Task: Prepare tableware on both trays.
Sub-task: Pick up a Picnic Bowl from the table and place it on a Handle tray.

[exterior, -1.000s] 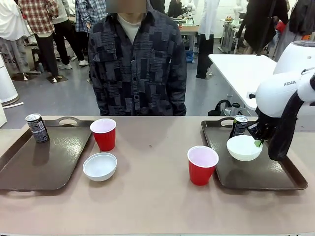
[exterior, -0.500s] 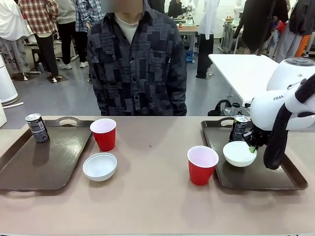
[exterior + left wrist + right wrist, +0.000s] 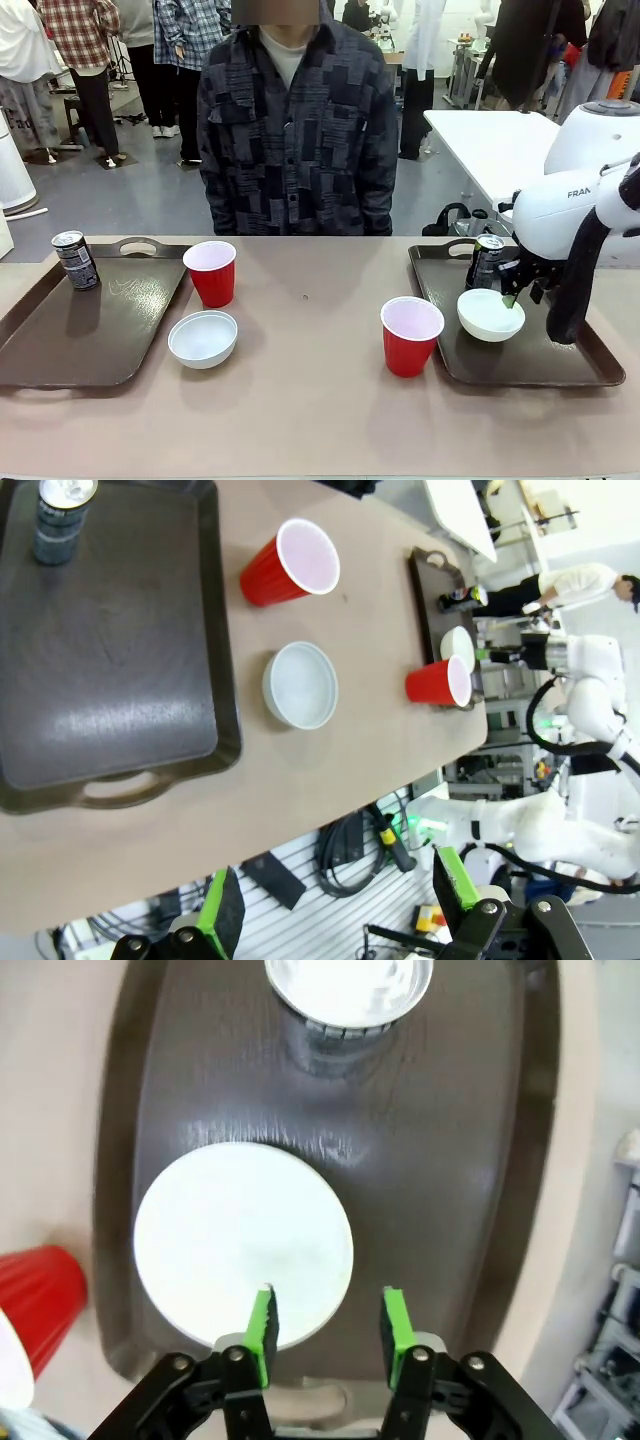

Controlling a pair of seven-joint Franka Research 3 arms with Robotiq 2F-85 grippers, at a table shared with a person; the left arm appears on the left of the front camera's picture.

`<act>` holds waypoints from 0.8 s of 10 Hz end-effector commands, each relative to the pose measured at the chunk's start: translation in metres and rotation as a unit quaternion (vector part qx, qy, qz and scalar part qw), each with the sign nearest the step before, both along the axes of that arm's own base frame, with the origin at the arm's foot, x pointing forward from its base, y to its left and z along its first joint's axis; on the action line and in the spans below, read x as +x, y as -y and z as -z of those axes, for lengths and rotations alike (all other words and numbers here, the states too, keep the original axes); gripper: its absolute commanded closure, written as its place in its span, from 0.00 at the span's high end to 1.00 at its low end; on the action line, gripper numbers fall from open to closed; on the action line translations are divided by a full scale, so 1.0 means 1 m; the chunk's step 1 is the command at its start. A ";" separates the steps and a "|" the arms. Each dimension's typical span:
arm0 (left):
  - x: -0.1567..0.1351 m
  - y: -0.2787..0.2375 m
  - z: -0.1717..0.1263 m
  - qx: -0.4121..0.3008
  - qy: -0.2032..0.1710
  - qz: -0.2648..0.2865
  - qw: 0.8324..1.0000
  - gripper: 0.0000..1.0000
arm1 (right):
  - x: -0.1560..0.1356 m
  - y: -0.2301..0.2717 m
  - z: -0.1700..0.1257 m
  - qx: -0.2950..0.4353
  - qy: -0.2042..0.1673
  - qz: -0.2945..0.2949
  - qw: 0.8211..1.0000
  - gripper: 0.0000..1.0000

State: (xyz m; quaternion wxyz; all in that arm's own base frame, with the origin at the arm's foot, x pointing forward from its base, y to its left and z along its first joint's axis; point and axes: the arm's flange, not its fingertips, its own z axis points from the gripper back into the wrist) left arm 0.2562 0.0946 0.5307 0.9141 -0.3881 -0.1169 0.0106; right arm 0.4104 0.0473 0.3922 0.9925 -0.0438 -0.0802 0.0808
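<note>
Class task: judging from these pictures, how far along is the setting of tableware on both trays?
Done: the right tray holds a drink can and a white bowl; the left tray holds the other can. In hand: the right gripper, open, hangs at that bowl's rim. Left: the far red cup, the near red cup and the second bowl stand on the tabletop.

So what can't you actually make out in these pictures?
Whether the right gripper touches the bowl: the right wrist view looks from above, and it is too small in the front view.
Print on the left can: front view, too small.
Far side of the right can: right wrist view, cut by the top edge.
Far right corner of the right tray: front view, behind the right arm.
</note>
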 end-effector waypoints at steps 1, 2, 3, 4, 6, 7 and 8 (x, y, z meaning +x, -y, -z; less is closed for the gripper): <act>-0.001 0.002 -0.002 -0.009 -0.002 -0.005 1.000 1.00 | -0.014 -0.006 -0.032 -0.022 -0.019 0.005 1.000 0.68; -0.001 0.002 -0.002 -0.009 -0.002 -0.005 1.000 1.00 | -0.017 -0.009 -0.048 -0.013 -0.029 0.011 0.999 0.77; -0.001 0.002 -0.002 -0.009 -0.002 -0.005 1.000 1.00 | -0.021 -0.012 -0.062 -0.013 -0.030 0.018 0.999 0.88; -0.001 0.002 -0.002 -0.009 -0.002 -0.005 1.000 1.00 | -0.024 -0.014 -0.076 -0.008 -0.035 0.023 0.999 0.97; -0.001 0.002 -0.002 -0.009 -0.002 -0.005 1.000 1.00 | -0.029 -0.019 -0.096 0.002 -0.022 0.027 0.999 1.00; -0.001 0.002 -0.002 -0.009 -0.002 -0.005 1.000 1.00 | -0.027 -0.020 -0.101 -0.001 -0.035 0.025 0.999 1.00; -0.001 0.002 -0.002 -0.009 -0.002 -0.005 1.000 1.00 | -0.016 -0.019 -0.097 -0.032 -0.018 0.010 0.999 1.00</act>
